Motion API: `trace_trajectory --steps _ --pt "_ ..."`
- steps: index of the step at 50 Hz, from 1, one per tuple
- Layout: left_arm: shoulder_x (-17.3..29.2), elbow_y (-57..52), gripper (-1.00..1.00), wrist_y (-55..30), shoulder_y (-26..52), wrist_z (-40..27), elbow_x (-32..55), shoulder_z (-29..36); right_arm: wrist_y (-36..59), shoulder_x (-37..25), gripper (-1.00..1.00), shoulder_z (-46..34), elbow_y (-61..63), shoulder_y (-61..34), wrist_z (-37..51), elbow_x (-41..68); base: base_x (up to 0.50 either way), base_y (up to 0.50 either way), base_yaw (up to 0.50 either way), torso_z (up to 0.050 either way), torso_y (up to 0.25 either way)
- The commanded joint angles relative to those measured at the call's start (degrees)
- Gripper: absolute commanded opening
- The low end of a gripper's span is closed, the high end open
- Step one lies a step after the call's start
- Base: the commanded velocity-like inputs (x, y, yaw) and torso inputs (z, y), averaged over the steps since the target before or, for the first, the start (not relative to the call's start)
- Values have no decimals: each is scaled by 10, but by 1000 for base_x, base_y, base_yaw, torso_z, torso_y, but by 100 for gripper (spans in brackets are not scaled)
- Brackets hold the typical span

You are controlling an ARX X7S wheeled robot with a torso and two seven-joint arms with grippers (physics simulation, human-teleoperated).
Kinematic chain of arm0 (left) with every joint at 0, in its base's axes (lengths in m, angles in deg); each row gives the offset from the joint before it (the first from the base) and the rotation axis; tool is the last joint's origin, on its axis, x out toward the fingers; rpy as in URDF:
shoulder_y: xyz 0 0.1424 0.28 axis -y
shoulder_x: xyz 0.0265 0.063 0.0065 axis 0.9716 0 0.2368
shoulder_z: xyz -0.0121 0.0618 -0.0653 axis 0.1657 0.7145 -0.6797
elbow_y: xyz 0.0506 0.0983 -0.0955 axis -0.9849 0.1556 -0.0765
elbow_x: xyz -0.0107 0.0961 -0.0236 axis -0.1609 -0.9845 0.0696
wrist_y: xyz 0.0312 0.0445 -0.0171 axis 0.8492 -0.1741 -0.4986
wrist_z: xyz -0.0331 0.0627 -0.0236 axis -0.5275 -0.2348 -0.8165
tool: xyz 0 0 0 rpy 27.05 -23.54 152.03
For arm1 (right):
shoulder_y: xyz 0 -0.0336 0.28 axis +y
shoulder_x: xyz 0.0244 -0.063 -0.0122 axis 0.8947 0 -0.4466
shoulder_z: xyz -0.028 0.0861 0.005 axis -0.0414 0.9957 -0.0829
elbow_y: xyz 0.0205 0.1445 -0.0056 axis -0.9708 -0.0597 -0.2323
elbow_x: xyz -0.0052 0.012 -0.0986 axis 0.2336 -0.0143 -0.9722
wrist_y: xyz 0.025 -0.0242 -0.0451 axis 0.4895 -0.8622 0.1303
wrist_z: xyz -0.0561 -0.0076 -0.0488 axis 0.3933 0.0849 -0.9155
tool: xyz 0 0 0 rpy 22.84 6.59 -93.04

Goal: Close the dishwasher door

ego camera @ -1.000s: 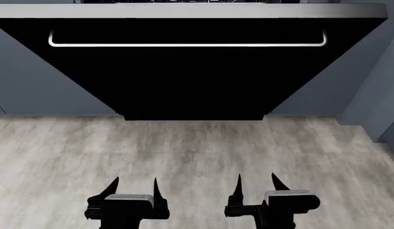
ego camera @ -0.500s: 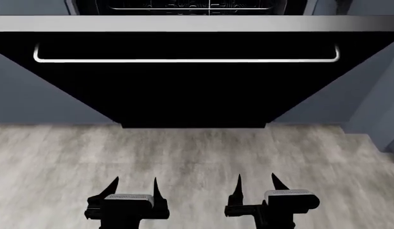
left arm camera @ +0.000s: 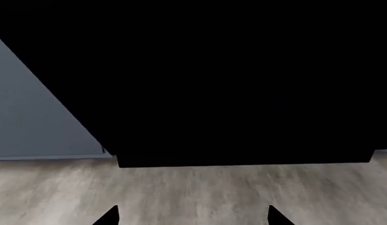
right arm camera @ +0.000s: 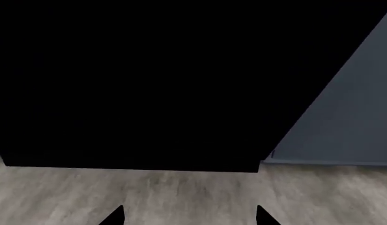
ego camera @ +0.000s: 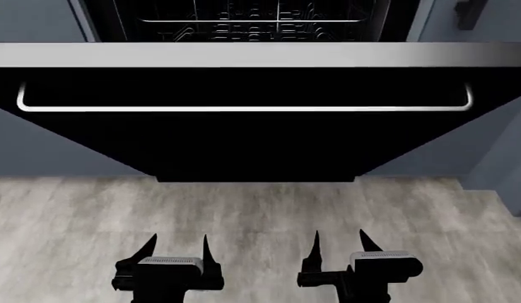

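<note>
Hovering low over the floor [ego camera: 260,208], the left gripper [ego camera: 178,245] and right gripper [ego camera: 338,240] both sit spread open, holding nothing. Dishwasher door [ego camera: 252,142] hangs open ahead, closer than a second ago, handle [ego camera: 243,108] lower in view, racks [ego camera: 260,19] showing. Approach is underway, no contact yet.

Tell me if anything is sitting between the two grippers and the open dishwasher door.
Nothing visible does. In the head view, only bare floor lies between the left gripper, the right gripper and the dishwasher door. Both wrist views show the same: black door panel ahead, floor below, nothing in between.
</note>
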Motion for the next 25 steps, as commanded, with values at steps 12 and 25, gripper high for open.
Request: trace_trajectory --steps 12,25 --pt "2 0 100 1 1 -2 3 2 0 -3 100 -2 3 0 3 2 164 0 0 0 0" --pt "3 -2 100 1 1 -4 4 4 -1 -4 100 -5 3 0 4 3 162 0 0 0 0"
